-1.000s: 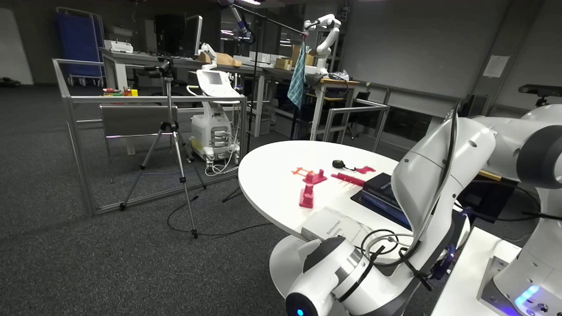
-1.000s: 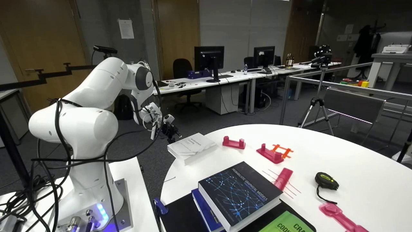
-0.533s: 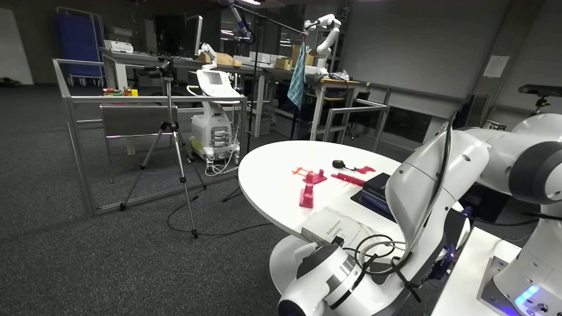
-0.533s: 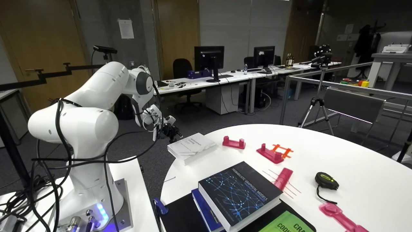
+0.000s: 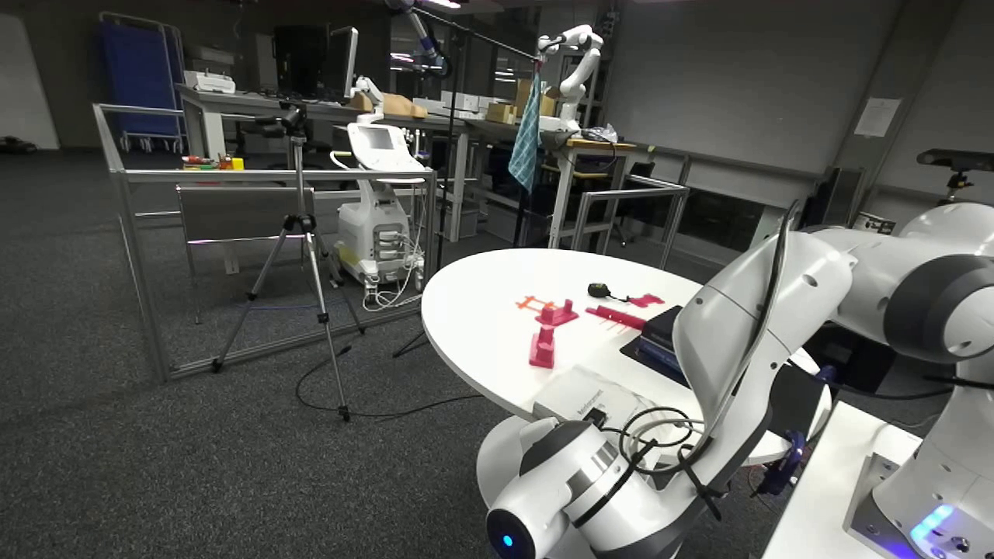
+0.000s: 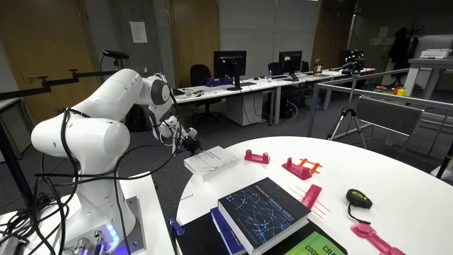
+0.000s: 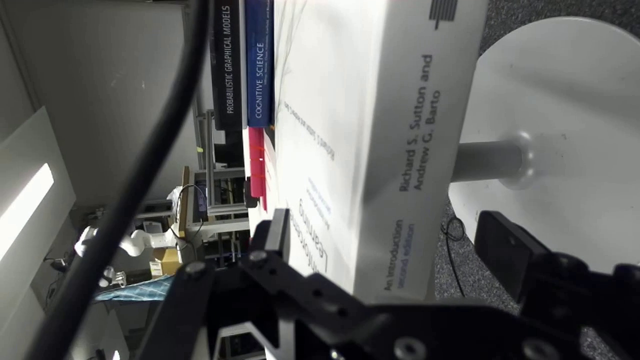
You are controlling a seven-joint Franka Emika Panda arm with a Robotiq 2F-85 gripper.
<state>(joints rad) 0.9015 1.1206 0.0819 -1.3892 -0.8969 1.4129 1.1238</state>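
Spread wide and gripping nothing, the black metal end effector (image 7: 385, 230) in the wrist view faces the printed spine of a thick, rectangular white paper book (image 7: 395, 150), one finger near its cover, the other near its underside; whether either touches it cannot be told. Beyond the cover show a black rectangular book (image 7: 228, 65), a blue rectangular book (image 7: 259, 65) beneath that, and a long crimson plastic bar (image 7: 257, 165).

In an exterior view, the white book lies flat, cover up, partly overhanging the rim of a round white bench (image 6: 375, 170); the end effector is just beside its outer end. Farther in on the bench stand a U-shaped crimson plastic bracket (image 6: 257, 157) and, next to a second such bracket (image 6: 297, 170), an orange plastic lattice (image 6: 315, 168). Well apart lies a black and yellow-green tape measure (image 6: 359, 198).

In an exterior view, the curved white robot arm (image 5: 730, 334) hides most of the end effector and part of the white book.
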